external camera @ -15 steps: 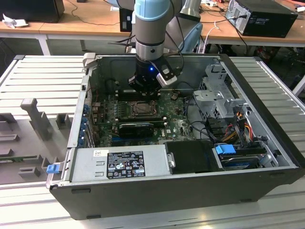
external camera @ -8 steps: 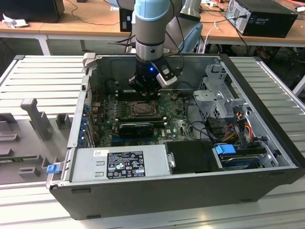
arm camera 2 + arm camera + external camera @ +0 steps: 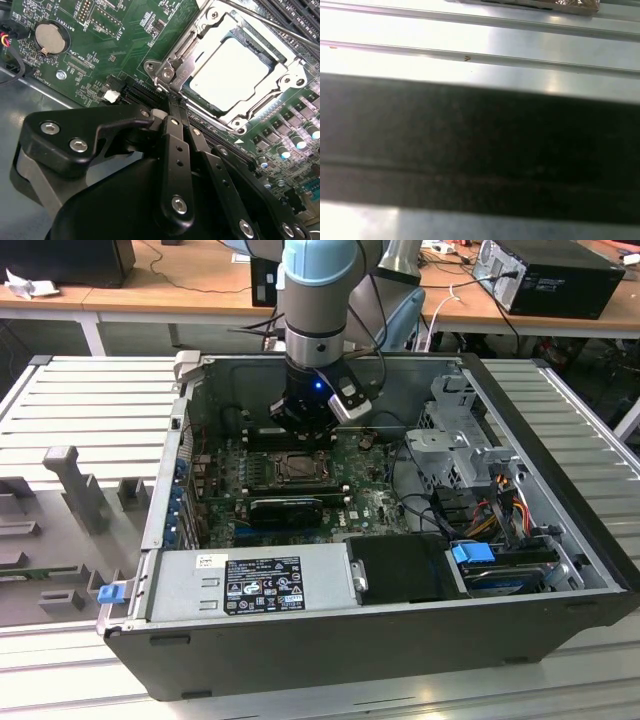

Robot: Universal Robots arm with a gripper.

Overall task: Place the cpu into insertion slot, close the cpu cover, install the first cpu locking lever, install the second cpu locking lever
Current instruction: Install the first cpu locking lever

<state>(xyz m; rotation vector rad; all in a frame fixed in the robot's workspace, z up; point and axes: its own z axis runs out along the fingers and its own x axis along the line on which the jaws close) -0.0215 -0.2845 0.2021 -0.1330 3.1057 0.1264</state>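
Note:
In the second wrist view the cpu [image 3: 230,72] lies flat in its socket, silver top up. The cpu cover [image 3: 182,67] is down around it, framing the chip. A thin metal locking lever [image 3: 270,25] runs along the far side of the socket. My gripper [image 3: 176,102] is shut with nothing between its fingers, its tips at the cover's tabbed edge. In the exterior view the gripper [image 3: 303,440] hangs just above the insertion slot [image 3: 298,468] on the green board inside the open computer case.
A long black graphics card [image 3: 285,508] lies beside the socket, and a grey power supply [image 3: 250,580] fills the case front. A drive cage [image 3: 455,430] and cables [image 3: 500,500] crowd the exterior view's right. A coin battery [image 3: 50,39] and memory slots [image 3: 295,15] flank the socket.

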